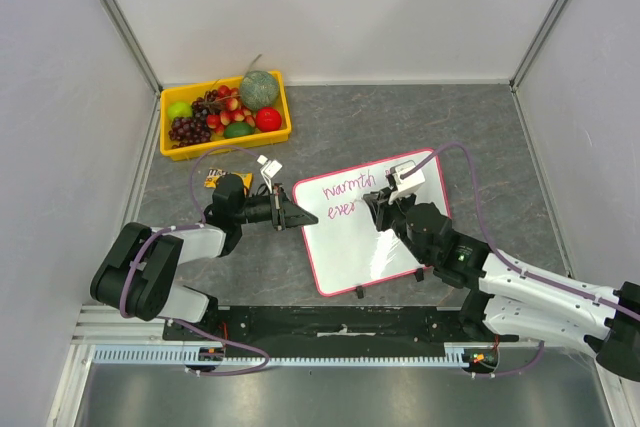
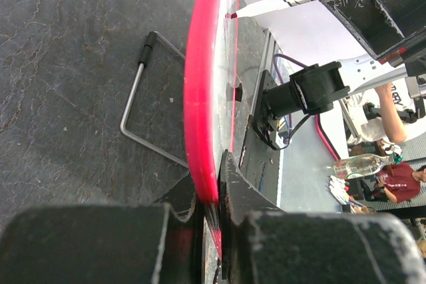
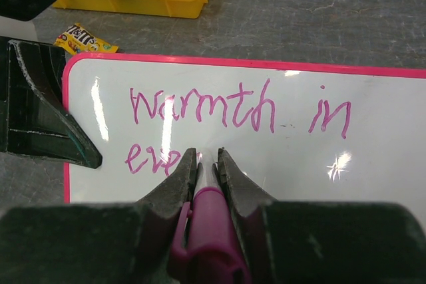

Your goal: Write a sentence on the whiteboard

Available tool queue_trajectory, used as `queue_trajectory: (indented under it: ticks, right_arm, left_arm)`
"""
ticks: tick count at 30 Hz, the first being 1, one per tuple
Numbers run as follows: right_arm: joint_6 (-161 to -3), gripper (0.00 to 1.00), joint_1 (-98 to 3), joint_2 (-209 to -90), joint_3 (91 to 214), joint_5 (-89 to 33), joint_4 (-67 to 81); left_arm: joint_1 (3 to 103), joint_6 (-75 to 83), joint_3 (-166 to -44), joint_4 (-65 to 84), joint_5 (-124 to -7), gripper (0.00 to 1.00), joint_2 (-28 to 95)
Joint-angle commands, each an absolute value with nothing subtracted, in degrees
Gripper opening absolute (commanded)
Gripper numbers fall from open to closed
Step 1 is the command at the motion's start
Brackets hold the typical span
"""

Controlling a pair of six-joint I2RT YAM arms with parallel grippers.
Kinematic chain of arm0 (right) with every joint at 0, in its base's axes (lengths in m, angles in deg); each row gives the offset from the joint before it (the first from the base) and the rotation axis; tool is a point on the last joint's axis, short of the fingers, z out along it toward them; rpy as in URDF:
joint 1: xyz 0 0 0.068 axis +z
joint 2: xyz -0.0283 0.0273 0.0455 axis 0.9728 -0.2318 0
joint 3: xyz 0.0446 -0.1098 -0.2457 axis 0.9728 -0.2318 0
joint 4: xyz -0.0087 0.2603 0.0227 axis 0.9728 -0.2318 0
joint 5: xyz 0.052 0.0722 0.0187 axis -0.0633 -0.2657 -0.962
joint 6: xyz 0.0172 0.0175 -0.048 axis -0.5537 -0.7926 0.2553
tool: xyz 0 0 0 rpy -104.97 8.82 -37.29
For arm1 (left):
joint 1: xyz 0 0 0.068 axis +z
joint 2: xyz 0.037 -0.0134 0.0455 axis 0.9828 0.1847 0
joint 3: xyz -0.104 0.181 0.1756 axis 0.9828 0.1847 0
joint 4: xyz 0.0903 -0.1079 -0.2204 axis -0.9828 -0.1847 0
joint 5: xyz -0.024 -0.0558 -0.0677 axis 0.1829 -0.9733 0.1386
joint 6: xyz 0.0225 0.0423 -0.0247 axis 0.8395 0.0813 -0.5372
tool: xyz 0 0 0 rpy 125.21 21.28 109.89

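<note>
Whiteboard (image 1: pixel 362 252) – glossy white, thin pink-red rim, rounded corners. Stands propped at a tilt on the grey table just right of centre in top view, skewed so its top edge climbs toward 1 o'clock.

Hidden / unclear:
- sentence (image 1: pixel 346 197): line 1 reads "warmth in" (image 3: pixel 233 108). Line 2 shows "eve", then part of a letter. The rest is behind the R gripper fingers.
- marker (image 3: pixel 210 227): pink barrel seen in wrist view only, tip sticks out past the fingers, at the board's surface.
- Board's 1 o'clock corner is partly covered by the R arm in top view.
- L wrist view: board seen edge-on (image 2: pixel 203 98), no writing legible. Bent metal wire w/ black cap (image 2: pixel 142 94) is the board's support leg, behind the board.

Grippers:
- L gripper (image 1: pixel 299 217): at the board's 9 o'clock edge, near the top corner. Jaws nearly closed (image 2: pixel 216 194), pinching the pink rim.
- R gripper (image 1: pixel 384 209): over the board toward 12 o'clock. Jaws narrow (image 3: pixel 206 159), clamped on the marker, pointing nearly level at line 2.

Lettering: thin magenta handwriting, 2 lines, starting by the board's left edge.

Containers:
- yellow tray (image 1: pixel 226 151): at 10 o'clock of the board, well apart. Holds dark grapes (image 1: pixel 188 130), green apple (image 1: pixel 179 109), red round fruit (image 1: pixel 267 119), a grey-green melon (image 1: pixel 258 89) and small red fruits, packed touching.
- candy packet (image 3: pixel 83 38): yellow, loose on the table btw tray and board.
</note>
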State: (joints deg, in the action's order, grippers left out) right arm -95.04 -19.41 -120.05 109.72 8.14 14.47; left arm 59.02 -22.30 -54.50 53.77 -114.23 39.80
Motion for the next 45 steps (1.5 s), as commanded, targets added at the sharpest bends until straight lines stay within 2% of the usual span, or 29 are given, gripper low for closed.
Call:
queue_trajectory:
  ticks: [1, 10, 24, 45]
  right_arm:
    - [-93.75, 0.00, -19.73, -120.07, 110.57, 11.03, 12.26]
    - [-95.68, 0.00, -19.65, -117.87, 108.46, 9.36, 11.29]
    - [-94.28, 0.00, -19.65, -116.55, 113.03, 8.39, 13.75]
    - [-95.16, 0.00, -19.65, -117.70, 108.63, 10.06, 12.17]
  left_arm:
    - [58.17, -9.90, -53.53, 51.76, -112.96, 0.02, 41.27]
    - [58.09, -9.99, -53.53, 51.76, -112.96, 0.02, 41.45]
    - [58.09, -9.90, -53.53, 51.76, -112.87, 0.02, 41.36]
    - [58.17, -9.90, -53.52, 51.76, -112.96, 0.02, 41.27]
